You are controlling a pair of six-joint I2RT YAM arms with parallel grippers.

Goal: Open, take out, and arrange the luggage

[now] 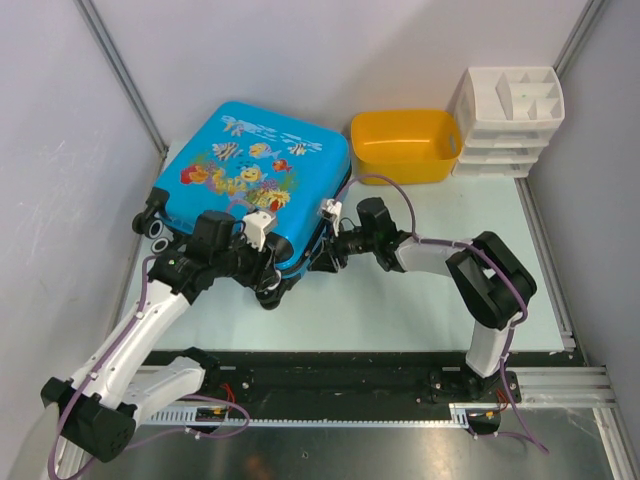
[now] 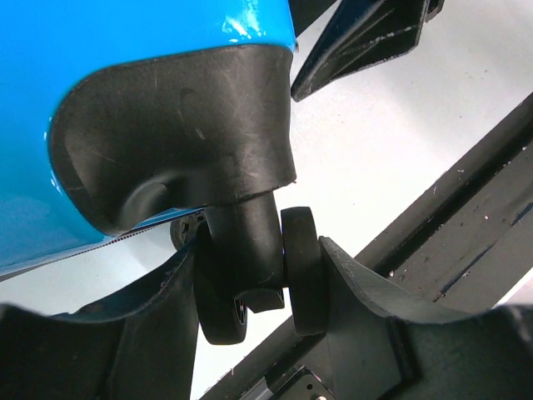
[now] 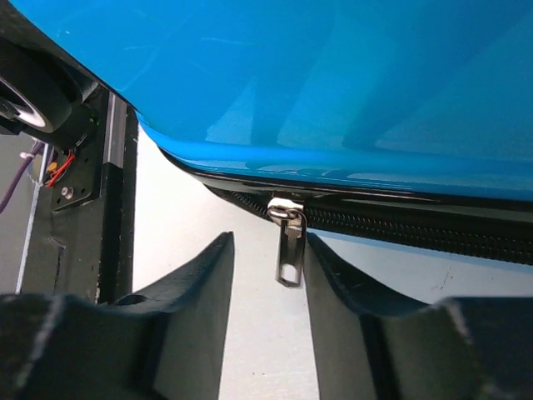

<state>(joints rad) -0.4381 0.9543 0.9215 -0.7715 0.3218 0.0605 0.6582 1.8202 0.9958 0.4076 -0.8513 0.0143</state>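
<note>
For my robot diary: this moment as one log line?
left gripper: clamps wheel | right gripper: open around zipper pull | luggage: closed

The top camera sits high behind the bases (image 1: 470,385) and looks down and forward over the whole counter (image 1: 400,310). From well back it takes in the entire luggage (image 1: 250,170). The left wrist camera looks out along the left jaws, low and very close, at a corner wheel (image 2: 250,275) with blue shell above it. The right wrist camera looks along the right jaws, equally close, at the zipper pull (image 3: 289,250) under the shell's edge. Both wrist views fall on the luggage's near side, which the top view also covers.
</note>
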